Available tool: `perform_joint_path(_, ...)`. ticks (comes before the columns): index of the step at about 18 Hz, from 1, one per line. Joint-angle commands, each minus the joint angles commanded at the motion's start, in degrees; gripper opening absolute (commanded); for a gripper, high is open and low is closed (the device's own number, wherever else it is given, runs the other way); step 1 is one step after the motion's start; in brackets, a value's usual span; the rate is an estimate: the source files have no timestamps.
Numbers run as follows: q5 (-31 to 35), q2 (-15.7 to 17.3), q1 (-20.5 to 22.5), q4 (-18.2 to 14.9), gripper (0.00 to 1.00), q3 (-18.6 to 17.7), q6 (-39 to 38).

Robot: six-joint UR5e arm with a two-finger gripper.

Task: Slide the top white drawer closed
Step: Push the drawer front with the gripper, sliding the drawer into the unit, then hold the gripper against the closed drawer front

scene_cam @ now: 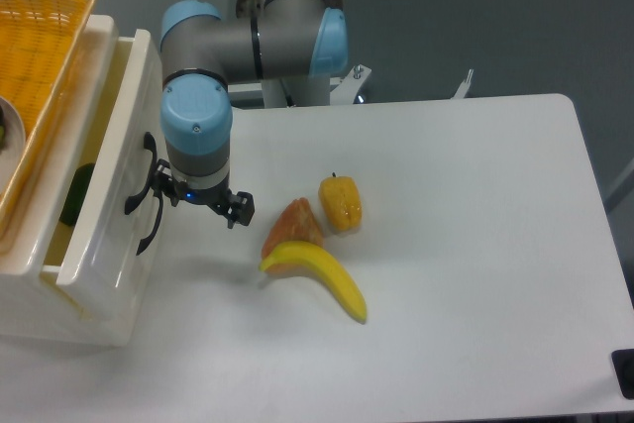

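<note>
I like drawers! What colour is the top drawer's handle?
Black handle on the white drawer, camera view.

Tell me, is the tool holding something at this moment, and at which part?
Nothing is held. The tool is against the front of the top white drawer, beside its black handle; the fingers are open and close on nothing.

The orange basket (40,37) runs off the left edge. A dark green item (74,195) inside the top white drawer (104,205) is mostly hidden; the gripper (195,202) jaws are open.
</note>
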Motion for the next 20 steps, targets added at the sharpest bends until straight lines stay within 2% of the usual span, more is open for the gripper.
perform_joint_path(20, 0.1, 0.2, -1.6, 0.0, 1.0, 0.1, -0.4)
